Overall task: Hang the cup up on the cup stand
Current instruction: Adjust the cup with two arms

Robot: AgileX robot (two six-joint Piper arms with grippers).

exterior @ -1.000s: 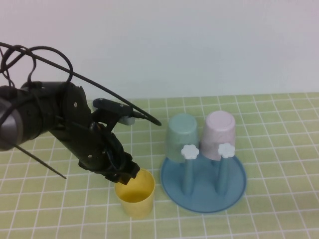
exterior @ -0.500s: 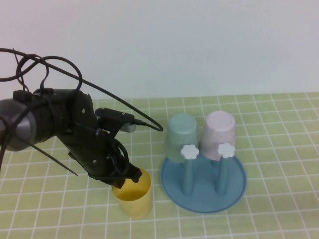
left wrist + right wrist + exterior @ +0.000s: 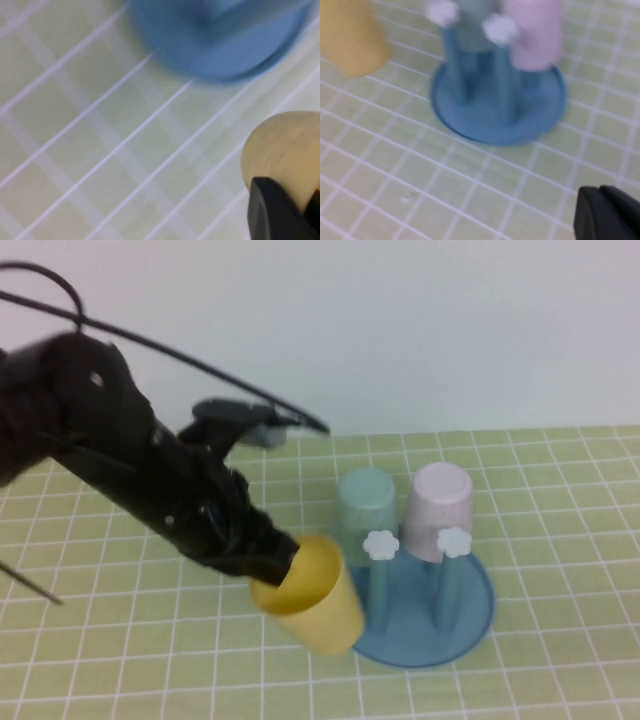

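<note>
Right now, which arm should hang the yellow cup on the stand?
Right, after the left hands it the cup. The left gripper is shut on the yellow cup, lifted beside the cup stand. The right gripper is shut, holding nothing.

Left pincer (image 3: 268,562) clamped, right pincer (image 3: 605,212) closed

We see even, diffuse lighting across all views, with no hard shadows and no glare. In the high view, the left gripper (image 3: 268,562) and the cup (image 3: 312,595) clamped in it are smeared by motion blur; the cup stand (image 3: 470,610) just beside them is soft but readable. In the left wrist view, everything beyond the gripper is strongly blurred. The right wrist view is also out of focus; the dark right gripper (image 3: 606,214) shows no detail.
</note>
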